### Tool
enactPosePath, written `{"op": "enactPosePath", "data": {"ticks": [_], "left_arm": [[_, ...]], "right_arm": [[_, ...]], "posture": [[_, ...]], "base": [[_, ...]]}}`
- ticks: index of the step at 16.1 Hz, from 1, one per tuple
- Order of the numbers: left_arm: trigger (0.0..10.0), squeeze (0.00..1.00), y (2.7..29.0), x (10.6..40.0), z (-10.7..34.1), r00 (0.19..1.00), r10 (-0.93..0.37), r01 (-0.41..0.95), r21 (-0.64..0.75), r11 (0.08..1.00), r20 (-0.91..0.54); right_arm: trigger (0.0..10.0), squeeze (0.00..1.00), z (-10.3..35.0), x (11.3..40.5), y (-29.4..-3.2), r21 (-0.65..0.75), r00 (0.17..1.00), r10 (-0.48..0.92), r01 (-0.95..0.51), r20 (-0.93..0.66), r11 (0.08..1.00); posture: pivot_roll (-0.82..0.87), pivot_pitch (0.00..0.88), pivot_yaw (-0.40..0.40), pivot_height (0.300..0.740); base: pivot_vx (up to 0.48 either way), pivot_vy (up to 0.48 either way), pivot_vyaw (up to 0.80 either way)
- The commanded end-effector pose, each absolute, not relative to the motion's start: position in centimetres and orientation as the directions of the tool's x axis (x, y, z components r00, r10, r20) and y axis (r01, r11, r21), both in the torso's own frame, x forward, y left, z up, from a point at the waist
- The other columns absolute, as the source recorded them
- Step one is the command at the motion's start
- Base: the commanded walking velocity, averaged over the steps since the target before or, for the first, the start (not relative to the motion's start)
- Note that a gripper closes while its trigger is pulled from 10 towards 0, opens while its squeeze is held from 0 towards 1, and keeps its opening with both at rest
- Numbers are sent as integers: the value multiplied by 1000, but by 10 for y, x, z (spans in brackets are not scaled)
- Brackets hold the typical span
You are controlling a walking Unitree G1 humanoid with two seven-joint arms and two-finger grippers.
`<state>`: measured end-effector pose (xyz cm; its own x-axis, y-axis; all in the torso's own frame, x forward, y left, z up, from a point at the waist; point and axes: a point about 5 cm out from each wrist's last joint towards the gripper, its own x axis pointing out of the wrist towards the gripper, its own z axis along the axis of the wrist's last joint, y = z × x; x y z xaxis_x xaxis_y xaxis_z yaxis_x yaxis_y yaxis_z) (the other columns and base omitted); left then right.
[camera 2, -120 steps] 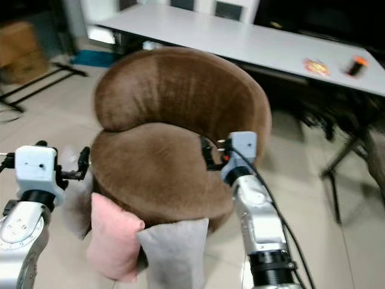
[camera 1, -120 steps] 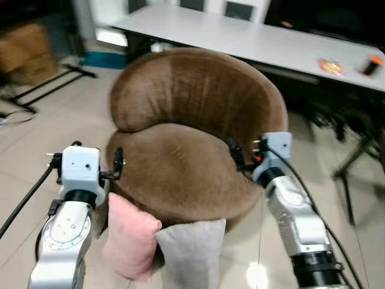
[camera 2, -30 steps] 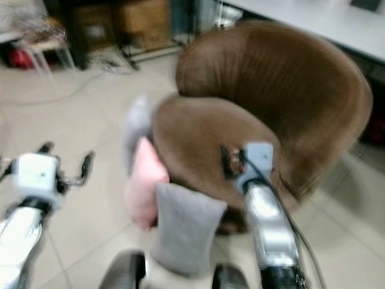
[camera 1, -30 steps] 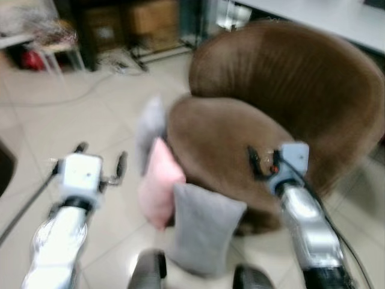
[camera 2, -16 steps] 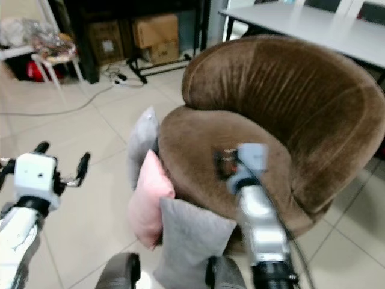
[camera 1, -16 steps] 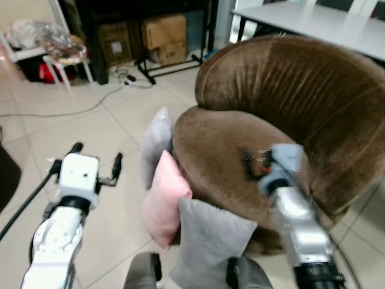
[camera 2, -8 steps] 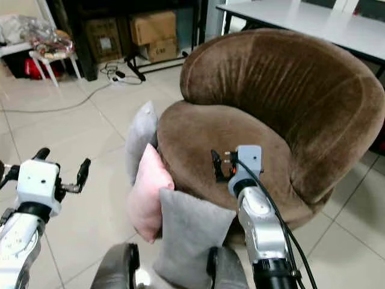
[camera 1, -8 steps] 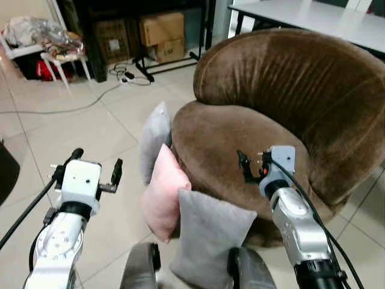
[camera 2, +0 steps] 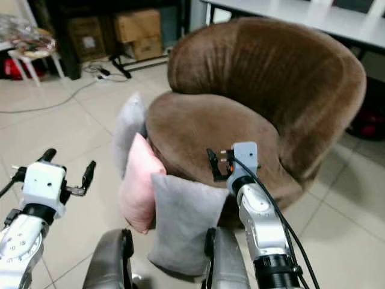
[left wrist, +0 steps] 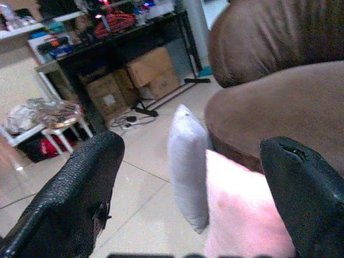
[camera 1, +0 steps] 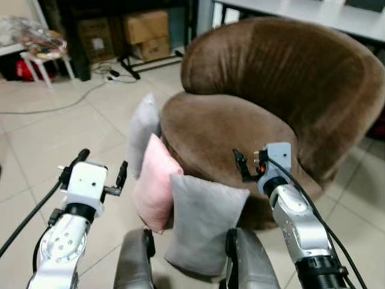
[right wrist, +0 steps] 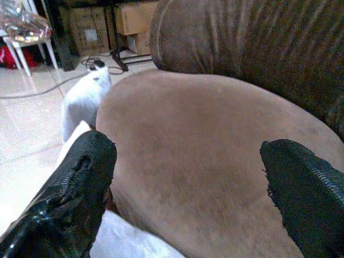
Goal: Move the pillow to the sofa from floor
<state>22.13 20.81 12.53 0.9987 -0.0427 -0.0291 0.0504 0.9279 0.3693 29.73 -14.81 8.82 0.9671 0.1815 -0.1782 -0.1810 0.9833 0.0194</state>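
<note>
Three pillows stand on the tiled floor, leaning against the front-left side of the round brown sofa. They are a pale grey pillow, a pink pillow and a darker grey pillow nearest me. My left gripper is open and hangs over bare floor just left of the pink pillow. The right gripper is open above the sofa seat's front edge, up and right of the darker grey pillow. Both are empty. The left wrist view frames the pale grey pillow and the pink pillow.
My two grey knees stand close to the darker grey pillow. Cardboard boxes sit under a dark shelf at the back left, with cables on the floor and a small white stool. A white table runs behind the sofa.
The view has shifted as I moved round the sofa's front-left side, so the pillows now sit higher and nearer the middle. Both arms have come down lower; the pillows have not moved.
</note>
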Motion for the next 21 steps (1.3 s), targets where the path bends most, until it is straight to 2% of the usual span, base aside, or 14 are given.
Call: {"op": "enactPosePath", "data": {"ticks": [1, 6, 11, 12, 13, 14, 21], "left_arm": [[10000, 0, 207, 220, 124, 997, -63, 75, 379, 923, -44], [10000, 0, 207, 215, 124, 997, -55, 70, 367, 928, -49], [10000, 0, 207, 209, 126, 998, -39, 53, 356, 933, -47], [10000, 0, 207, 207, 127, 998, -41, 56, 356, 933, -50], [10000, 0, 206, 207, 127, 998, -42, 58, 356, 933, -52], [10000, 0, 207, 204, 128, 997, -52, 71, 357, 932, -63], [10000, 0, 208, 188, 132, 977, -164, 204, 351, 914, -140]], "right_arm": [[10000, 0, 86, 298, -145, 14, 958, 207, -209, -199, 978], [10000, 0, 85, 303, -133, 27, 941, 262, -262, -215, 965], [10000, 0, 83, 309, -124, 44, 915, 330, -329, -231, 943], [10000, 922, 80, 310, -122, 30, 898, 357, -362, -257, 932], [10000, 922, 79, 311, -121, 24, 891, 366, -374, -267, 927], [10000, 1000, 75, 315, -117, -1, 867, 395, -415, -305, 910], [10000, 1000, 70, 341, -94, -86, 822, 423, -487, -382, 869]], "posture": [[-5, 0, -25, 485], [6, 0, -33, 445], [16, 0, -51, 445], [28, 0, -61, 445], [30, 0, -62, 445], [40, 0, -67, 445], [61, 0, -63, 445]], "base": [[0, 0, 0], [0, 0, 0], [0, 0, 0], [0, 0, 0], [0, 0, 0], [0, 0, 0], [0, 0, 0]]}}
